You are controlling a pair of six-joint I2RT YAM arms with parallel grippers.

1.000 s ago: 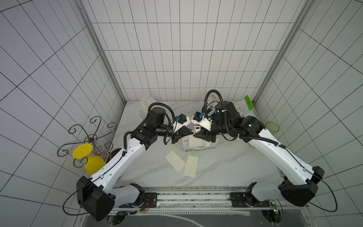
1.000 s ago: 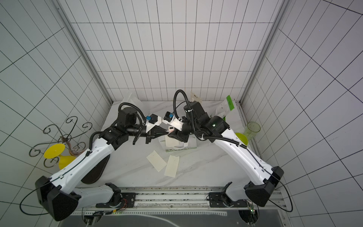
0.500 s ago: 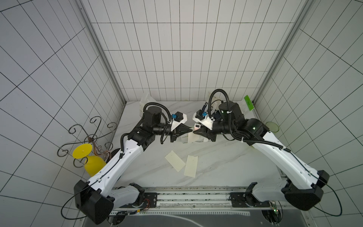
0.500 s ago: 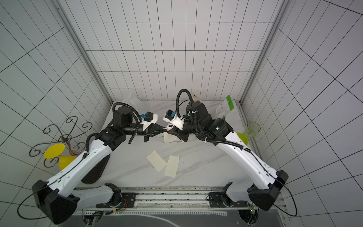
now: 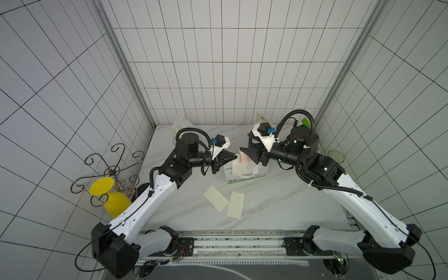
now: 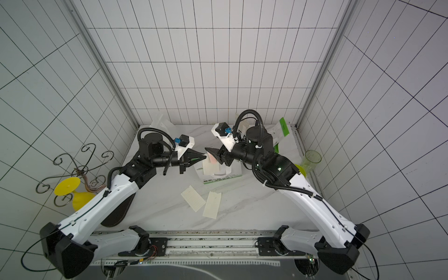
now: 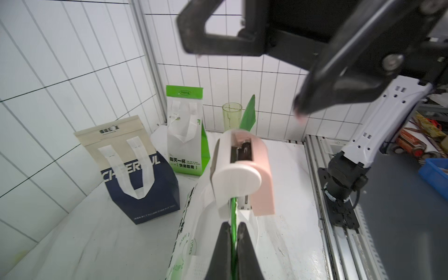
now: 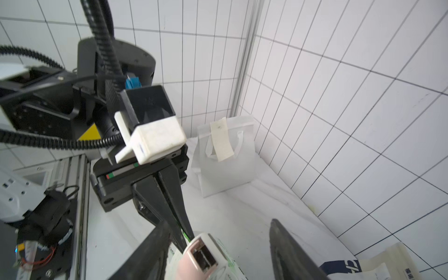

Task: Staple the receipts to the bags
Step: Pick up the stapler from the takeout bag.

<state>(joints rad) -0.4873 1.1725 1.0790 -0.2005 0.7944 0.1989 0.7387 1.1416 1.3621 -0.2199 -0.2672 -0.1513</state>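
Note:
A green-and-white bag (image 5: 242, 173) (image 6: 219, 175) stands mid-table. My left gripper (image 7: 234, 230) (image 5: 235, 157) is shut on its green top edge (image 7: 233, 211). A pink-and-white stapler (image 7: 242, 169) (image 8: 201, 259) (image 5: 244, 158) sits clamped over that same edge, with a receipt (image 5: 236, 167) hanging on the bag face below. My right gripper (image 8: 219, 223) (image 7: 246, 78) is open, its fingers (image 8: 286, 247) either side of the stapler and apart from it. Two loose receipts (image 5: 216, 195) (image 5: 236, 204) lie flat in front of the bag.
A white bag (image 8: 225, 169) with a receipt (image 8: 221, 139) on it stands at the back left. A navy bag (image 7: 143, 179), a second green-and-white bag (image 7: 185, 143) and a green cup (image 7: 232, 116) stand at the back right. A yellow goblet (image 5: 114, 200) hangs left.
My right gripper's jaws have spread apart and left the stapler sitting on the bag's edge. Both arms have risen slightly; the left keeps its grip.

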